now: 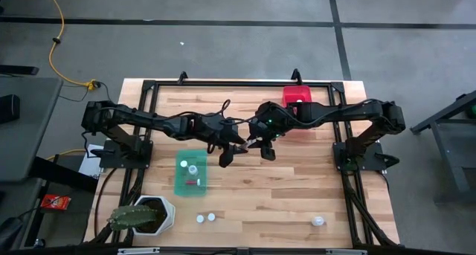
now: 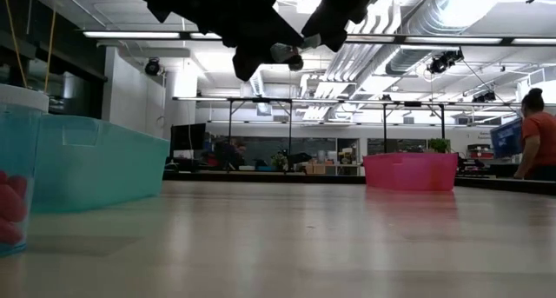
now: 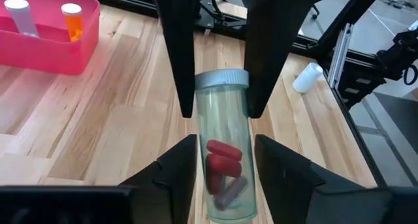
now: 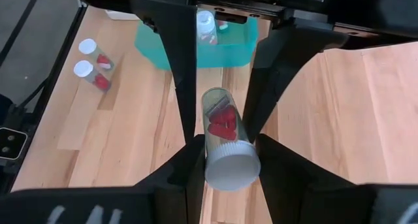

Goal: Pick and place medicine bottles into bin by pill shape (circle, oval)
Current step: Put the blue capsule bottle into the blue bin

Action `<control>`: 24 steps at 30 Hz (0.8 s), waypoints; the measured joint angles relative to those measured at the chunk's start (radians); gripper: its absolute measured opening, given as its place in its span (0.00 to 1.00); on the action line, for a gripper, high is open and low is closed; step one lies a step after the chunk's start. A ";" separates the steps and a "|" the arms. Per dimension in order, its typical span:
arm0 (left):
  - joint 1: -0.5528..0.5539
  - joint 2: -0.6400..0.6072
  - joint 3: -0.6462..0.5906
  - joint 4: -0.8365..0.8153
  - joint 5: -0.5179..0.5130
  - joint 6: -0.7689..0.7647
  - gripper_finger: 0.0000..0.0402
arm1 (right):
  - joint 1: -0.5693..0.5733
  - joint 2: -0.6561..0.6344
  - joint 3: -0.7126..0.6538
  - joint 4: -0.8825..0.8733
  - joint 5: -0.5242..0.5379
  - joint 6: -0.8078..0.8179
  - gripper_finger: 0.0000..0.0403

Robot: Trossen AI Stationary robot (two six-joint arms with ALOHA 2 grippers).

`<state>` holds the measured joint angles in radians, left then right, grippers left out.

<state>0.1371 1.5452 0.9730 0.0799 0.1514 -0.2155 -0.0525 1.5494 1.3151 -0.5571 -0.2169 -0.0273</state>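
A clear medicine bottle [image 3: 224,139] with a white cap and red oval pills inside is held in the air over the table's middle [image 1: 251,142], between my two grippers. My left gripper [image 3: 225,149] comes from the table's left and is shut on the bottle's base end. My right gripper [image 4: 228,152] comes from the right and is shut on its cap end. The low view shows the bottle [image 2: 291,53] high above the tabletop. A teal bin [image 1: 192,175] holds bottles. A pink bin [image 1: 297,99] holds two [image 3: 19,15]. My left gripper pinches the bottle's base end [image 3: 222,185] between its two fingers, one on each side. The fingers come from the table's left and lie along the bottle. The bottle is clear of the table, cap pointing away from the gripper. My right gripper pinches the bottle's white cap [image 4: 232,168] between its two fingers, one on each side. The fingers come from the table's right and lie along the bottle. The bottle's body points away from the gripper, clear of the table.
Two bottles [image 1: 206,218] stand near the front edge beside a white hexagonal pot with a cactus [image 1: 145,214]. Another bottle [image 1: 318,221] is at the front right. One bottle [image 2: 13,176] stands close to the low camera. A person [image 2: 534,133] is in the room behind.
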 joint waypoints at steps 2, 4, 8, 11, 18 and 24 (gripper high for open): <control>0.000 0.000 0.000 0.000 0.000 0.002 0.32 | 0.000 0.000 0.000 0.000 0.000 0.000 0.27; 0.000 0.000 0.000 0.000 -0.002 0.002 0.30 | 0.000 0.000 0.000 0.000 0.000 0.000 0.27; 0.000 0.000 0.000 -0.001 -0.003 0.000 0.26 | 0.000 0.000 0.000 0.001 0.004 0.000 0.27; 0.000 0.000 0.000 -0.001 -0.003 -0.001 0.24 | 0.000 0.000 0.000 0.001 0.004 0.000 0.27; 0.000 0.000 0.000 -0.001 -0.006 0.001 0.24 | 0.000 0.000 0.000 0.002 0.003 0.000 0.27; 0.003 0.000 0.000 -0.001 -0.008 0.010 0.24 | 0.000 0.000 0.000 -0.002 0.039 0.052 0.34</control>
<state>0.1400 1.5448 0.9726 0.0788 0.1435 -0.2050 -0.0521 1.5494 1.3151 -0.5591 -0.1776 0.0245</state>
